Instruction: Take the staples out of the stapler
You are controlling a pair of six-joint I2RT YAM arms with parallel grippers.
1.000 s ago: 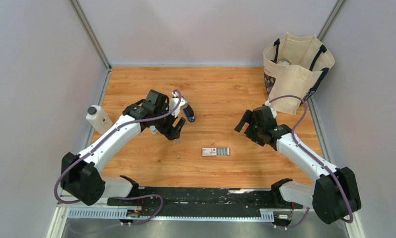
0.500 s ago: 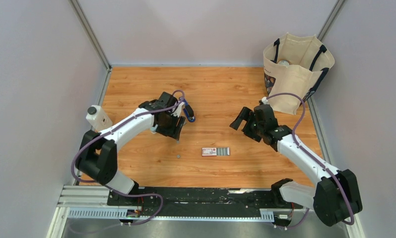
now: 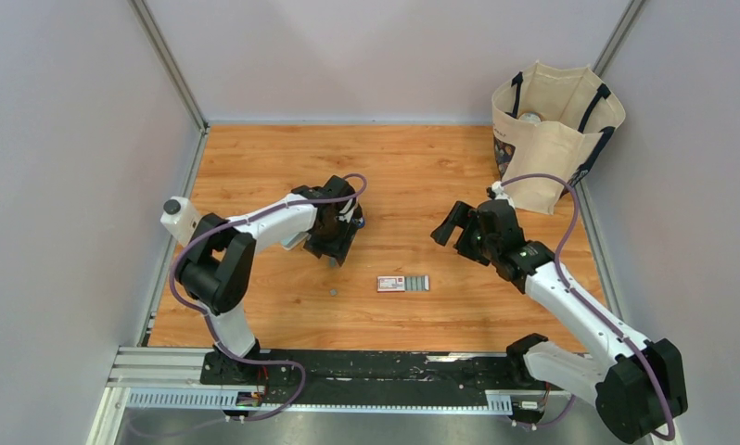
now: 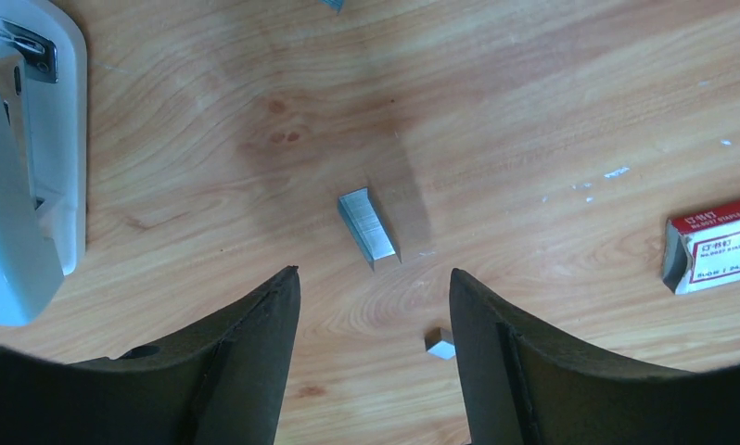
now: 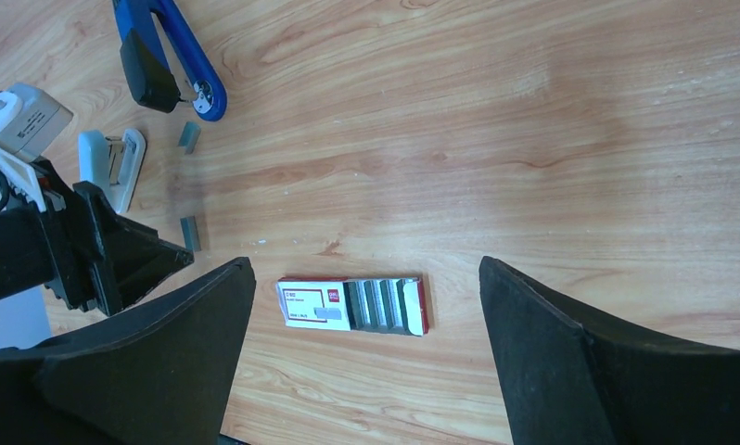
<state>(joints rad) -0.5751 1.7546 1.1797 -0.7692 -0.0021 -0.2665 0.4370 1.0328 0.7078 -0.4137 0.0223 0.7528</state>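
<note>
The blue stapler (image 5: 183,56) with its black end lies on the wooden table; in the top view it is almost hidden behind my left gripper (image 3: 335,248). A short silver staple strip (image 4: 368,227) lies on the table just ahead of my left gripper (image 4: 374,278), which is open and empty. A tiny staple bit (image 4: 440,343) lies by the right finger. The right wrist view shows two staple strips (image 5: 189,137) beside the stapler. My right gripper (image 5: 366,264) is open and empty above the staple box, right of centre in the top view (image 3: 452,228).
A red-and-white staple box (image 3: 403,283) with a grey tray lies mid-table. A pale grey-green oblong piece (image 4: 14,185) lies left of the left gripper. A canvas tote bag (image 3: 552,130) stands at the back right, a small bottle (image 3: 179,218) at the left edge.
My left arm has swung and lowered and turned its gripper, over the strip by the stapler. The right gripper has barely moved.
</note>
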